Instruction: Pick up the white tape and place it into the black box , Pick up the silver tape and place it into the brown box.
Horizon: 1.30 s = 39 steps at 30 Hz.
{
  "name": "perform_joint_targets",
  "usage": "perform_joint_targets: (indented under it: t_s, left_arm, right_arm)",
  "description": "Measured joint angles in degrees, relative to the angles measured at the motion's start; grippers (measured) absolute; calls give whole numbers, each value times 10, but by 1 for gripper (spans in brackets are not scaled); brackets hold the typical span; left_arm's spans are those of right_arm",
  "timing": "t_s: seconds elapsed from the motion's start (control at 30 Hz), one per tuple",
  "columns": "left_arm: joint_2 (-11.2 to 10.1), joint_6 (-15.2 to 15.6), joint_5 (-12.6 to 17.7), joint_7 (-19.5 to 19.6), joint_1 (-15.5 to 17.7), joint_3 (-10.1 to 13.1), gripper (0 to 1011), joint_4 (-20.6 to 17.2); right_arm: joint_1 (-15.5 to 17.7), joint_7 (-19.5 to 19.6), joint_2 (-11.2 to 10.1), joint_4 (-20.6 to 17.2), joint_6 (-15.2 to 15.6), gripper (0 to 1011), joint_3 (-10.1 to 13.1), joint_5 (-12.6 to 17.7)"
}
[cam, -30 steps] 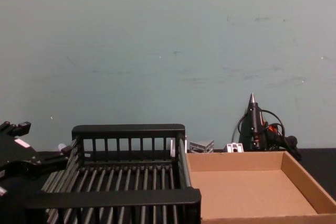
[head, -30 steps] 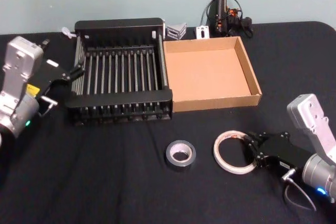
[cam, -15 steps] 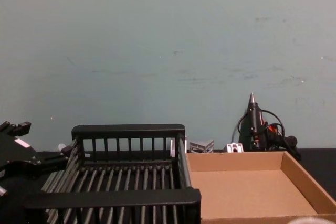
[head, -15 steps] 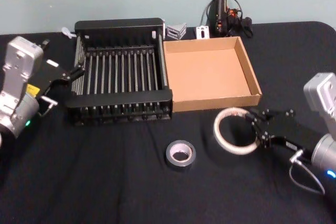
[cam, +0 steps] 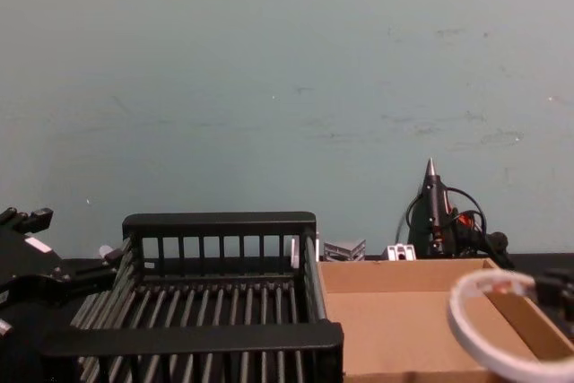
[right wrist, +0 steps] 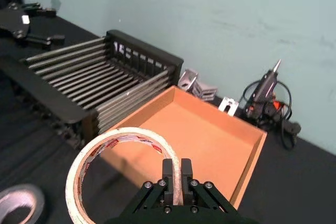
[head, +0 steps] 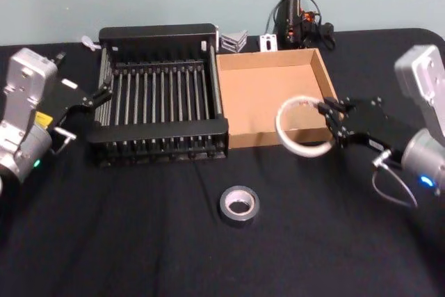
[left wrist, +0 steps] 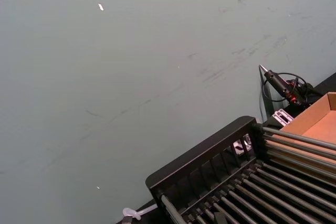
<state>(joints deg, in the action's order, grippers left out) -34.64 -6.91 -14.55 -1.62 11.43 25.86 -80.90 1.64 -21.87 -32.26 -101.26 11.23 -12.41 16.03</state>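
Note:
My right gripper (head: 327, 117) is shut on the wall of the white tape (head: 280, 130), holding the ring up in the air over the front wall of the brown box (head: 278, 95). In the right wrist view the fingers (right wrist: 176, 174) pinch the white tape (right wrist: 126, 134), whose core has red print. The ring also hangs at the lower right of the chest view, white tape (cam: 459, 320). The silver tape (head: 239, 204) lies flat on the black table in front of both boxes. The black box (head: 160, 102) stands left of the brown box. My left gripper (head: 83, 113) waits open beside the black box's left wall.
A glue gun (head: 292, 12) with its cable and small metal parts (head: 233, 39) lie behind the boxes at the table's back edge. The black tablecloth (head: 139, 241) stretches wide in front of the boxes. A teal wall stands behind.
My right gripper has lifted the white tape off the table and carried it back and up to the brown box's front wall. The left arm and silver tape stayed put.

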Motion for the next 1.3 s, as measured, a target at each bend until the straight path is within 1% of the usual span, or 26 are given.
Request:
perform_joint_targets:
  t_s: [0.03,0.07,0.13,0.17,0.2,0.23,0.3,0.33,0.43,0.5,0.53,0.57,0.67,0.7,0.77,0.8,0.83,0.87,0.93,0.97,1.07,1.13,1.23,1.27,1.3]
  left_arm:
    - [0,0,0,0,0,0,1001,0]
    - [0,0,0,0,0,0,1001,0]
    - [0,0,0,0,0,0,1001,0]
    - [0,0,0,0,0,0,1001,0]
    - [0,0,0,0,0,0,1001,0]
    - [0,0,0,0,0,0,1001,0]
    - [0,0,0,0,0,0,1001,0]
    - [0,0,0,0,0,0,1001,0]
    - [0,0,0,0,0,0,1001,0]
    - [0,0,0,0,0,0,1001,0]
    - [0,0,0,0,0,0,1001,0]
    - [0,0,0,0,0,0,1001,0]
    - [0,0,0,0,0,0,1001,0]
    - [0,0,0,0,0,0,1001,0]
    - [0,0,0,0,0,0,1001,0]
    - [0,0,0,0,0,0,1001,0]
    - [0,0,0,0,0,0,1001,0]
    - [0,0,0,0,0,0,1001,0]
    - [0,0,0,0,0,0,1001,0]
    - [0,0,0,0,0,0,1001,0]
    - [0,0,0,0,0,0,1001,0]
    - [0,0,0,0,0,0,1001,0]
    - [0,0,0,0,0,0,1001,0]
    - [0,0,0,0,0,0,1001,0]
    - [0,0,0,0,0,0,1001,0]
  right_arm:
    - [0,0,0,0,0,93,0,0]
    - [-21,1,7,12,4,93,-8,-5]
    - [-35,1,12,20,7,93,-14,-9]
    - [-51,1,18,30,11,93,-20,-11]
    - [-51,1,18,30,11,93,-20,-11]
    - [-66,1,25,40,15,93,-27,-15]
    - [-85,1,32,52,17,93,-35,-19]
    - [-101,1,41,64,19,93,-44,-24]
    - [-128,1,52,84,20,93,-55,-32]
    - [-165,1,71,115,21,93,-73,-45]
    - [-165,1,71,115,21,93,-73,-45]
    - [-183,1,82,131,21,93,-80,-51]
    - [-208,2,98,154,19,93,-91,-60]
    - [-226,4,109,170,18,93,-97,-66]
    - [-242,5,120,184,15,92,-104,-72]
    - [-260,5,132,202,13,93,-112,-79]
    - [-268,5,138,211,12,93,-116,-82]
    - [-286,6,152,229,11,93,-124,-89]
    - [-300,7,163,245,10,93,-131,-96]
    - [-316,8,176,264,8,93,-139,-104]
    - [-337,10,195,293,4,93,-151,-115]
    - [-362,12,219,329,-3,93,-164,-129]
    - [-378,14,239,360,-10,93,-173,-139]
    - [-388,15,251,378,-14,93,-178,-144]
    - [-391,15,255,385,-16,93,-179,-146]
